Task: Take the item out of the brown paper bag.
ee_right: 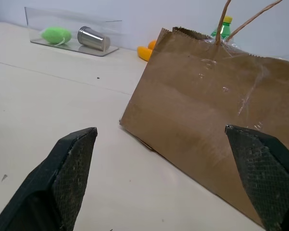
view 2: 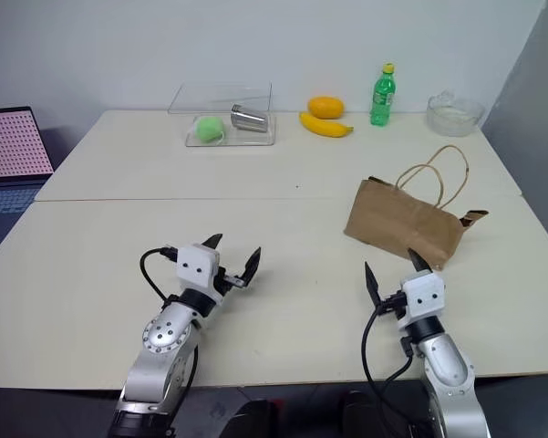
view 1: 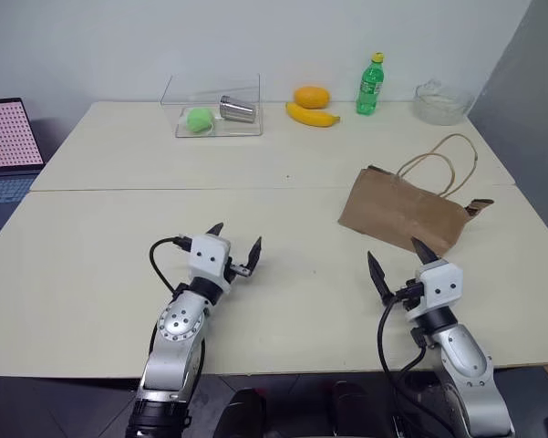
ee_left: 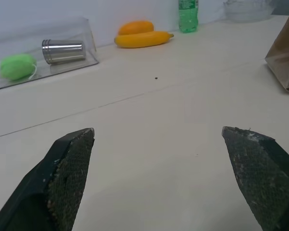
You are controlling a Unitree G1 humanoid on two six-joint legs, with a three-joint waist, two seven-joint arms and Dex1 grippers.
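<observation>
I'm at the very start of this one: both hands hover low over the near edge of the table (view 1: 118, 274), empty, and nothing of the task has been touched yet. My left hand (view 1: 236, 245) has its fingers spread wide with bare tabletop between them, and my right hand (view 1: 399, 261) is spread just as wide, pointed at the brown paper bag (view 1: 401, 214), which lies on its side just beyond it on the right part of the table. The bag is creased kraft paper, flattened rather than standing, with its thin tan cord handles (view 1: 442, 162) looping up and away toward the far side. From the right wrist view I'm facing a broad flat panel of the bag with the handles rising at its upper edge. I can't see the item at all, so I judge it is still inside, and the paper shows no clear bulge to tell me where. As I read it, the next move calls for bringing the right hand forward to the bag's mouth, probably with the left coming across to pin or lift the paper so the opening holds. The light paper may slide or crumple if I push on it one-handed.
</observation>
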